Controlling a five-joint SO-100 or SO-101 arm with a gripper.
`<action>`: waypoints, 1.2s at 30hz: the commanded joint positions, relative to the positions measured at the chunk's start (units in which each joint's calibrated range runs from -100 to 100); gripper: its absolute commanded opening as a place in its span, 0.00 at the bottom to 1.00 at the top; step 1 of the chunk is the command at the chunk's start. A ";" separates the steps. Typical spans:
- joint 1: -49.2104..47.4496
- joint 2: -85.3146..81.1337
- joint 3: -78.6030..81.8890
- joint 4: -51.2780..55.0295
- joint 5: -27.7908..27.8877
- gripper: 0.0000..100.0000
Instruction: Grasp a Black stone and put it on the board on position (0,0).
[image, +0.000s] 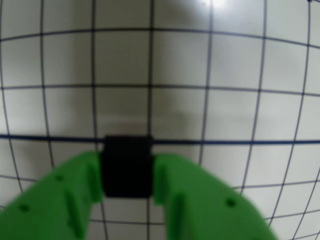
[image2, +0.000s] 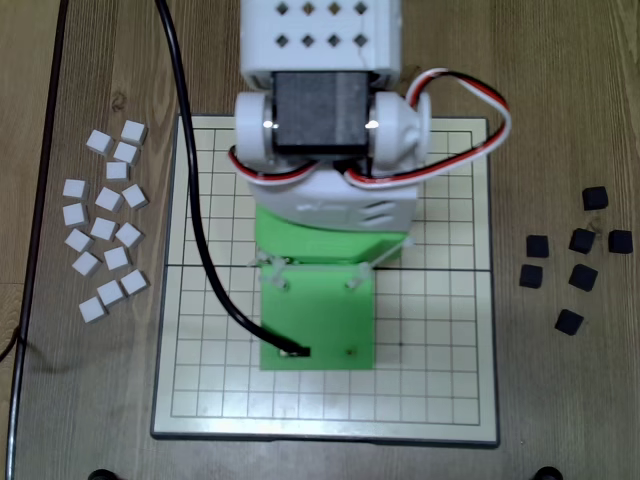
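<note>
Tool (image: 127, 167) clamps the black stone (image: 127, 165) low over the board (image2: 440, 330); grasp done; setting down at (0,0) remains.

In the wrist view the green jaws are blurred and cut off by the bottom edge. The black stone (image: 127, 166) between them is soft-edged, its underside unseen. In the overhead view the arm (image2: 322, 150) covers the jaws, the stone and the middle of the board (image2: 440, 380); the counter (image2: 560, 100) runs past every edge but the left.
</note>
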 joint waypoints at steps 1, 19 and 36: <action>0.70 -1.01 -0.06 -1.00 0.24 0.06; 1.52 -0.24 1.87 -3.39 0.29 0.06; 1.61 -0.33 3.03 -4.06 -0.20 0.07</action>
